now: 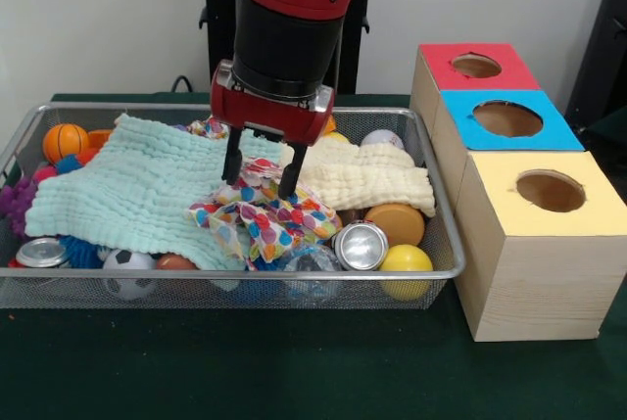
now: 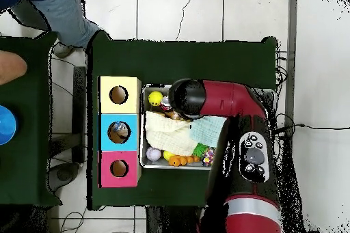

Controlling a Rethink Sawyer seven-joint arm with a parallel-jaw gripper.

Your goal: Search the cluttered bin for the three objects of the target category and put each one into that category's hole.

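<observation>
The wire mesh bin (image 1: 451, 244) sits left of three boxes. My gripper (image 1: 261, 171) reaches down into the bin's middle, open, with its fingers (image 1: 232, 161) on either side of the raised top of a scrunched white cloth with coloured patches (image 1: 265, 222). A second patterned cloth (image 1: 209, 128) peeks out behind the gripper. I see no third one. The yellow-topped box's hole (image 1: 551, 190) is at the near right and looks empty. In the overhead view the arm (image 2: 225, 104) covers the gripper and part of the bin (image 2: 143, 149); the yellow box (image 2: 104, 95) is at the left.
A mint towel (image 1: 127, 190) and a cream towel (image 1: 367, 180) cover much of the bin. Cans (image 1: 361, 246), a yellow ball (image 1: 406, 261), a basketball (image 1: 65, 139) and a soccer ball (image 1: 127, 263) lie around. Blue-topped (image 1: 507, 118) and red-topped (image 1: 476, 66) boxes stand behind. A person's leg (image 2: 68, 15) shows overhead.
</observation>
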